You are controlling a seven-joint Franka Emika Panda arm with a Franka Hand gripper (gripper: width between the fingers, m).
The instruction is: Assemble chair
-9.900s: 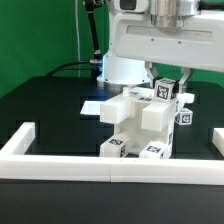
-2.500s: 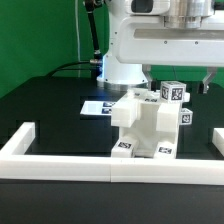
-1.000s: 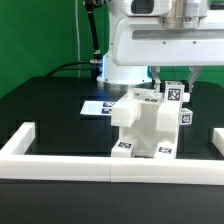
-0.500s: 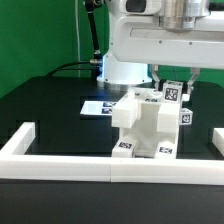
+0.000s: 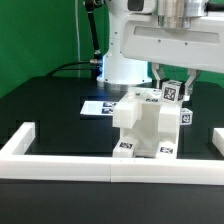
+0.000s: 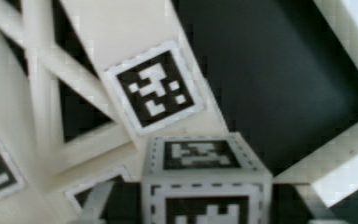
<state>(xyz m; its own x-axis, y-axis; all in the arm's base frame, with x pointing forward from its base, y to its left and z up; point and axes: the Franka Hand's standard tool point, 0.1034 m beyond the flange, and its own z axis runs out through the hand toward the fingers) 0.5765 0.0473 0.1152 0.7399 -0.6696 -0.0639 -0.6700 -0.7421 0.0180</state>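
Against the oldest frame: chair [image 5: 145, 125] now sits further toward the exterior view's right and squarer to the camera, with both low front tags facing us. Printed tags on the marker board [image 5: 98, 107] are now exposed behind it. Against the mid frame: pincer [image 5: 171, 80] is at the same height, fingers still clamped either side of the top tagged block [image 5: 171, 93].

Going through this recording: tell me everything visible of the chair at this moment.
The chair is a partly built cluster of chunky white blocks, plastic by the look, bearing square black-and-white tags on several faces. It stands on the black table, between the white border rail and the marker board. The gripper is shut on a small tagged block at its top, toward the exterior view's right.
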